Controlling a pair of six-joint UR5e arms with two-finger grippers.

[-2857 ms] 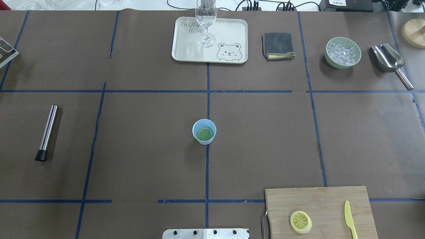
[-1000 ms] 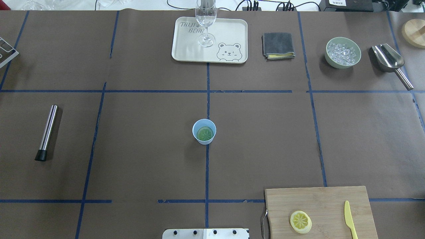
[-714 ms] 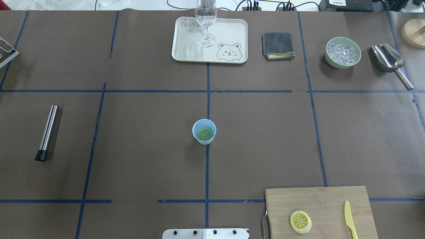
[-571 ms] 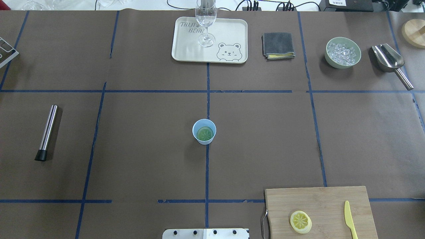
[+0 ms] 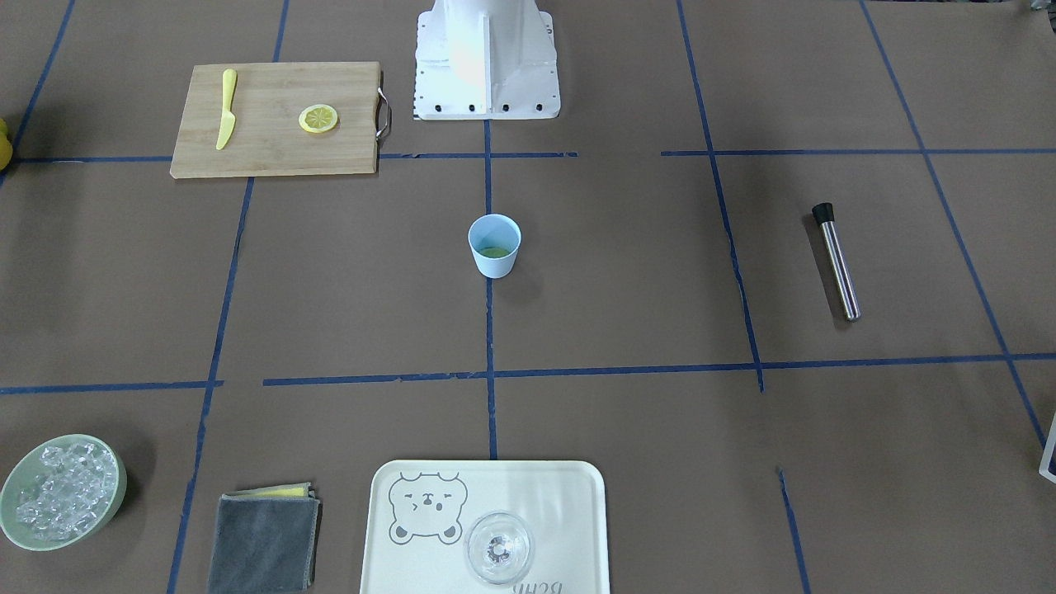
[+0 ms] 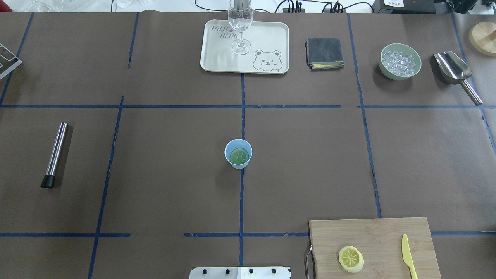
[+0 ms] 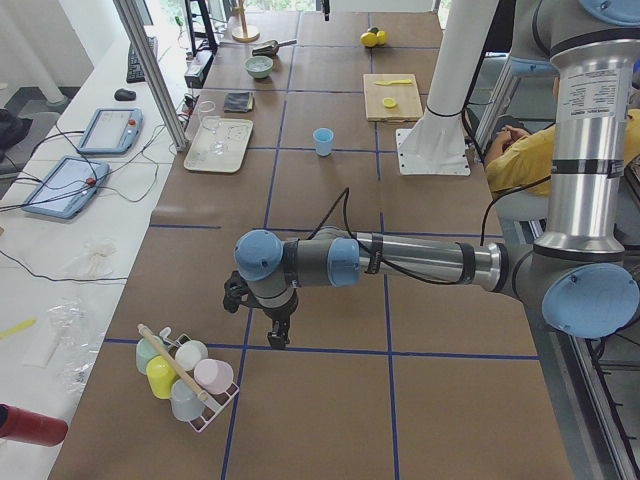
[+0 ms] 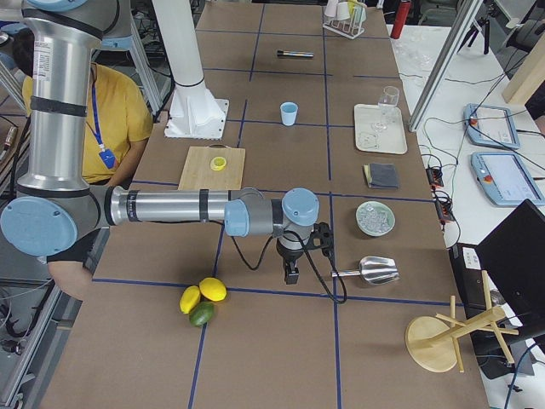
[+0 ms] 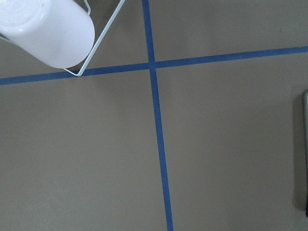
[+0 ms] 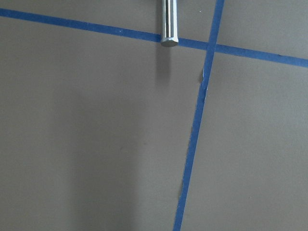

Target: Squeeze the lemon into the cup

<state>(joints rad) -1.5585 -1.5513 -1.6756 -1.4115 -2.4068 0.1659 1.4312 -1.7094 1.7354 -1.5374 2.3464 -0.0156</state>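
Observation:
The lemon (image 6: 351, 259) is a pale yellow slice lying flat on the wooden cutting board (image 6: 372, 232) near the robot's base, also in the front-facing view (image 5: 318, 118). The light blue cup (image 6: 238, 154) stands upright at the table's centre (image 5: 494, 245) with a green citrus slice inside. My left gripper (image 7: 277, 338) shows only in the left side view, far out over the table's left end beside a cup rack. My right gripper (image 8: 291, 274) shows in the right side view, near the scoop, and at the top edge of the left side view. I cannot tell whether either is open or shut.
A yellow plastic knife (image 6: 407, 255) lies on the board. A cream tray (image 6: 217, 58) with a stemmed glass (image 6: 240, 23), a grey cloth (image 6: 324, 53), a green bowl of ice (image 6: 400, 61) and a metal scoop (image 6: 455, 71) line the far edge. A steel muddler (image 6: 55, 154) lies left.

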